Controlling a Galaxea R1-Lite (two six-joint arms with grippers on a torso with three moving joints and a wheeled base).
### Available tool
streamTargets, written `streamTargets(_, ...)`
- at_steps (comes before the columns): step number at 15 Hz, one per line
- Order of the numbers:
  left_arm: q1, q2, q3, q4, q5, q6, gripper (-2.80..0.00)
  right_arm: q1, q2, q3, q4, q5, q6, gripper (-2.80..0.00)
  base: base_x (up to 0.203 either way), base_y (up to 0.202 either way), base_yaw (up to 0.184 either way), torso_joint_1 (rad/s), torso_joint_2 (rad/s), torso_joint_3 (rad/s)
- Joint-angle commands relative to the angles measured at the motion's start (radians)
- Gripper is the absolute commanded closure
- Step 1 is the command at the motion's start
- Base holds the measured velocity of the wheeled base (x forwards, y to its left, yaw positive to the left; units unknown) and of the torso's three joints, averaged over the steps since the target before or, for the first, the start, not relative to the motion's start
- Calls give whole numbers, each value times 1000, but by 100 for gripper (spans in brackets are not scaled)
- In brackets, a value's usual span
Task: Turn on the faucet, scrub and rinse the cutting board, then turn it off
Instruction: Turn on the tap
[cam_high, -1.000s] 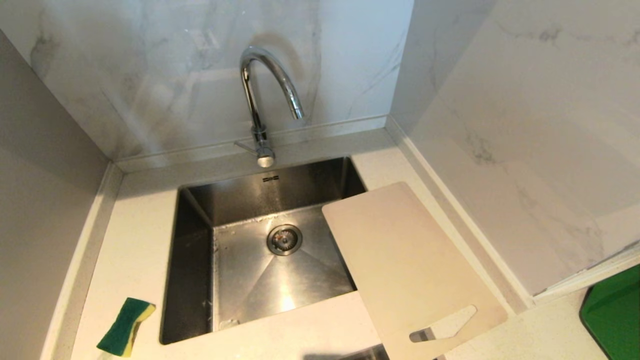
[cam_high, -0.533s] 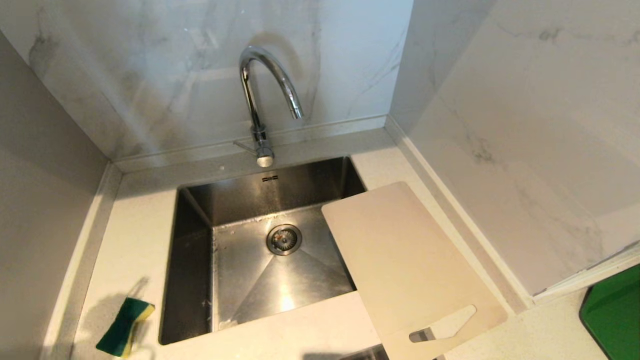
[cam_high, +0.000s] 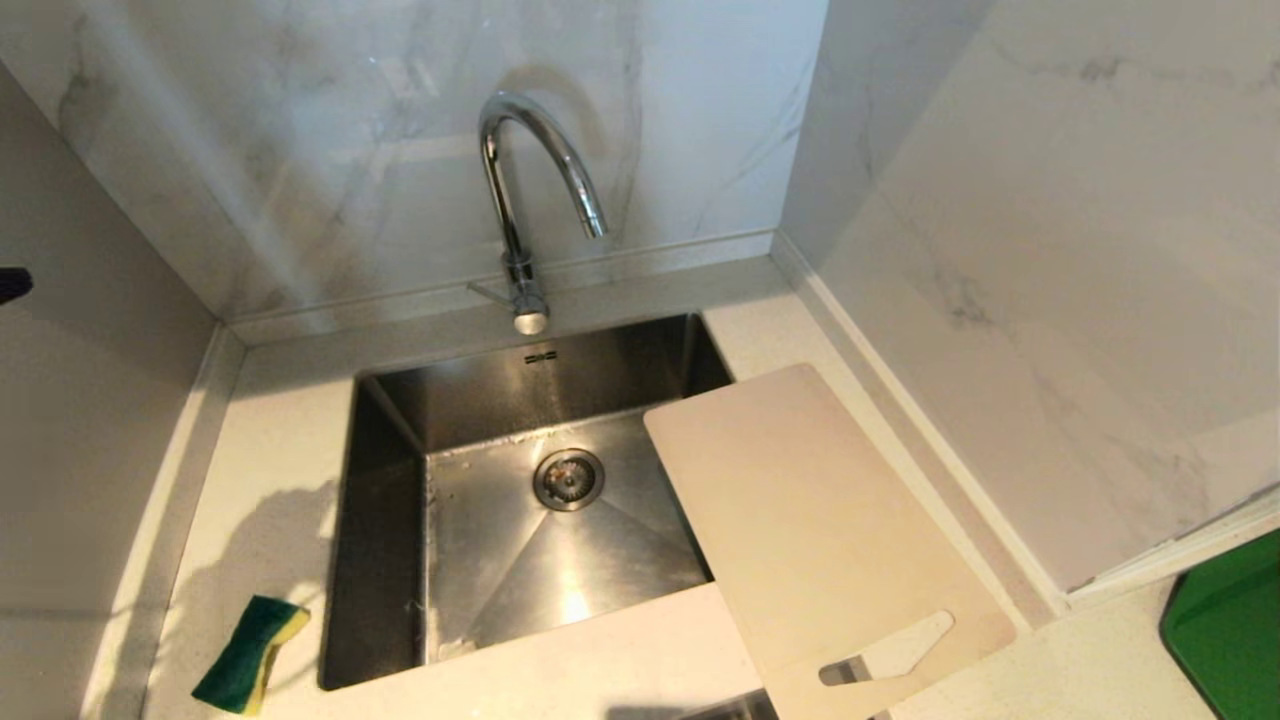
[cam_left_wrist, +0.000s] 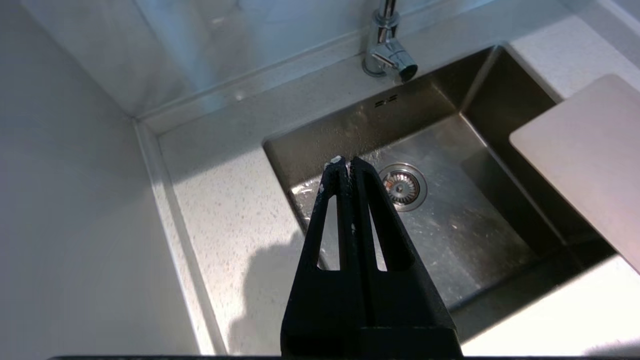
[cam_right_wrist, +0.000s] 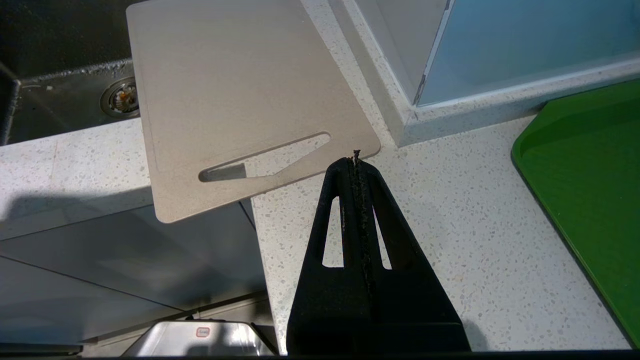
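Pressing flat against each other with nothing between them, the fingers (cam_left_wrist: 334, 200) of the left gripper (cam_left_wrist: 346, 162) hang in the air above the sink (cam_left_wrist: 470, 90), their tips seen against the basin's back-left part. Just past the tips lies the round drain (cam_left_wrist: 403, 186); farther ahead, at the sink's back rim, stands the base of the faucet (cam_left_wrist: 387, 55), water off, its arched spout (cam_high: 545, 150) reaching over the basin in the head view. Off to the fingers' right, the cutting board (cam_left_wrist: 585, 160) lies flat with one corner over the sink.

The right gripper (cam_right_wrist: 356, 159) is likewise closed on nothing, fingers (cam_right_wrist: 332, 210) together, poised above the speckled counter (cam_right_wrist: 450, 225). Its tips sit just beside the board's near corner, apart from it, with the slanted handle slot (cam_right_wrist: 265, 162) a little beyond to their left. To their right lies a green tray (cam_right_wrist: 590, 175). A green and yellow sponge (cam_high: 250, 652) rests on the counter left of the sink.
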Motion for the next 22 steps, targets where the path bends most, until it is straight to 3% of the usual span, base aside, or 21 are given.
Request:
streamTargets(1,-2,120,-61,1,0,5,0,-1,2,0,0,0,0,0,0,0,0,0,0,0)
streamTargets(7,-56,273,-187,6,27,5,0,-2,2,0,0,1,0,0,0,0,0,0,0,0)
streamTargets(11,-140,353,-250,2,101,5,0,0,2,0,0,1,0,0,0,0,0,0,0,0)
streamTargets(17,-189,572,-431,0,184,0,0,0,2,0,0,1,0,0,0,0,0,0,0,0)
streamTargets(22,-242,779,-580,-62,312,-33,0,-1,2,0,0,1,0,0,0,0,0,0,0,0)
